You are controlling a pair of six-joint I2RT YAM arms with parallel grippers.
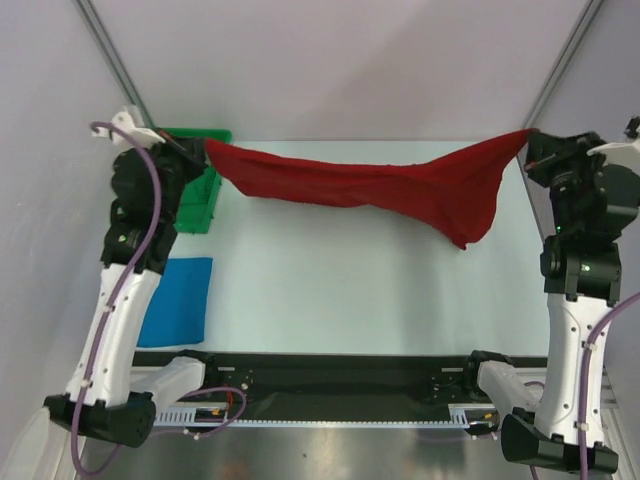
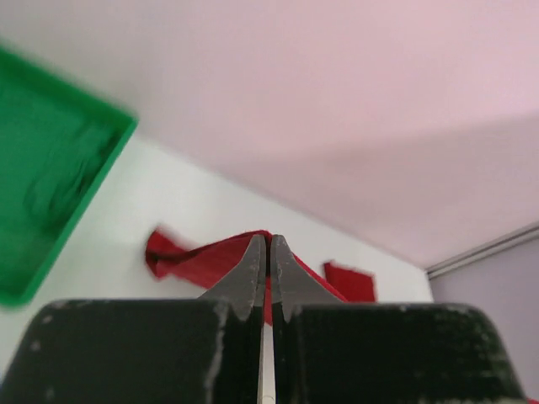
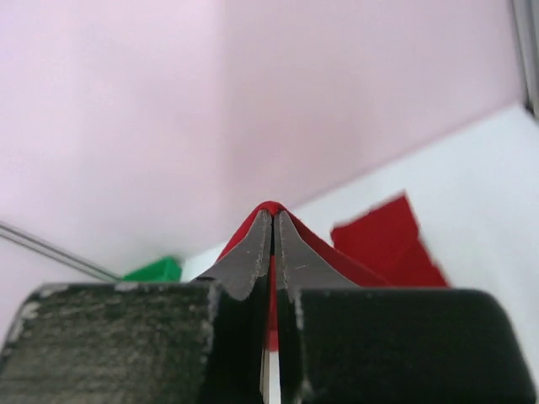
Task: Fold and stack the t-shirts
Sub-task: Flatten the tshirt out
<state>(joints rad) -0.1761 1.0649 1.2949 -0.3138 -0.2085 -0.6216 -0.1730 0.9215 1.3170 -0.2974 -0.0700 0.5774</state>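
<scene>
Gripping red t-shirt (image 1: 380, 185) aloft, left claw (image 2: 269, 244) and right claw (image 3: 273, 217) pinched shut, green tray (image 1: 203, 200) contents unclear

We see the red t-shirt (image 1: 380, 185) stretched across the far part of the surface (image 1: 350, 300) between the two arms, with a loose flap hanging lower near its right end. The left end effector (image 1: 195, 150) pinches its left end, just beside a green tray (image 1: 205, 205). The right end effector (image 1: 532, 148) pinches its right end. The blue t-shirt (image 1: 185, 295) lies flat at the surface's left side, partly hidden by the left arm.
</scene>
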